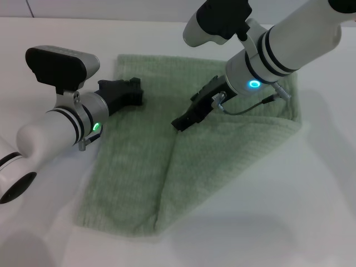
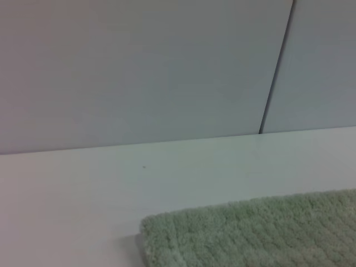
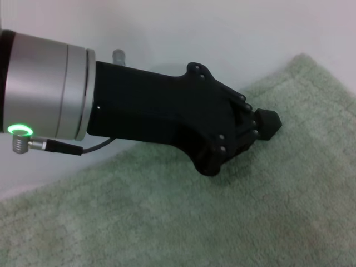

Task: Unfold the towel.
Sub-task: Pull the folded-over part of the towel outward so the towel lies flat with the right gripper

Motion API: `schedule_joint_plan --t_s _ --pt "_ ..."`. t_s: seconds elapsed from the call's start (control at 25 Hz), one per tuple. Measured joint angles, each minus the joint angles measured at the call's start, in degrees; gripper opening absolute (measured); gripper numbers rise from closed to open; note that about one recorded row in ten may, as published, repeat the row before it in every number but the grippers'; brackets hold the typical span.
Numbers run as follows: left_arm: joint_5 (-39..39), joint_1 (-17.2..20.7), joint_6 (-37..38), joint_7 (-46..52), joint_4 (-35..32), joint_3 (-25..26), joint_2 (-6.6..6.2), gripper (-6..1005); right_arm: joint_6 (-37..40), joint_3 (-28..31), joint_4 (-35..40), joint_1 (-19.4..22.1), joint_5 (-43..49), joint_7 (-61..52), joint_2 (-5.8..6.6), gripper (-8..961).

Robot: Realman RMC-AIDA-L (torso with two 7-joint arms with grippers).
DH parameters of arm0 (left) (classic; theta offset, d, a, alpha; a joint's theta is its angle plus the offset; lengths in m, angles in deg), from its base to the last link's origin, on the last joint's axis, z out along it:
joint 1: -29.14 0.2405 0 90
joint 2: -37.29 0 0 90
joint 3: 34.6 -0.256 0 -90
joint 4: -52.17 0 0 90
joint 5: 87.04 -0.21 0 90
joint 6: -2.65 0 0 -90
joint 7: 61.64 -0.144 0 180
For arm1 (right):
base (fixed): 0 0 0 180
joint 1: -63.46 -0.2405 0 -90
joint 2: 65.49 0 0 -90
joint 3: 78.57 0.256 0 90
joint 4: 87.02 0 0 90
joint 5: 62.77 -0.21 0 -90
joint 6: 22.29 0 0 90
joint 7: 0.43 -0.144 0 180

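Observation:
The pale green towel [image 1: 130, 167] lies on the white table, with its right part folded over into a triangular flap [image 1: 233, 150]. My right gripper [image 1: 179, 122] is at the flap's far-left corner, near the towel's middle, shut on the cloth there. My left gripper [image 1: 138, 93] is low over the towel's far-left part, its fingers together and empty. The right wrist view shows the left gripper [image 3: 267, 123] shut just above the towel [image 3: 194, 222]. The left wrist view shows only a far corner of the towel [image 2: 267, 233].
The white table [image 1: 289, 211] runs on all around the towel. A pale wall [image 2: 139, 72] stands behind the table's far edge. The right arm's forearm [image 1: 289, 44] reaches in over the towel's far-right corner.

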Motion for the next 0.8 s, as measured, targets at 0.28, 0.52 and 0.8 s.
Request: schedule_joint_plan --t_s 0.28,0.52,0.8 --pt "0.1 0.0 0.0 0.0 0.0 0.0 0.00 -1 0.3 -1.4 -0.8 -0.7 -0.4 0.4 -0.09 825" --pt "0.1 -0.1 0.0 0.0 0.0 0.0 -0.06 -1 1.0 -1.5 -2.5 -1.8 -0.9 0.6 -0.12 826" --pt "0.1 -0.1 0.1 0.0 0.0 0.2 -0.09 -1 2.2 -2.7 -3.3 -2.0 -1.0 0.7 -0.12 825"
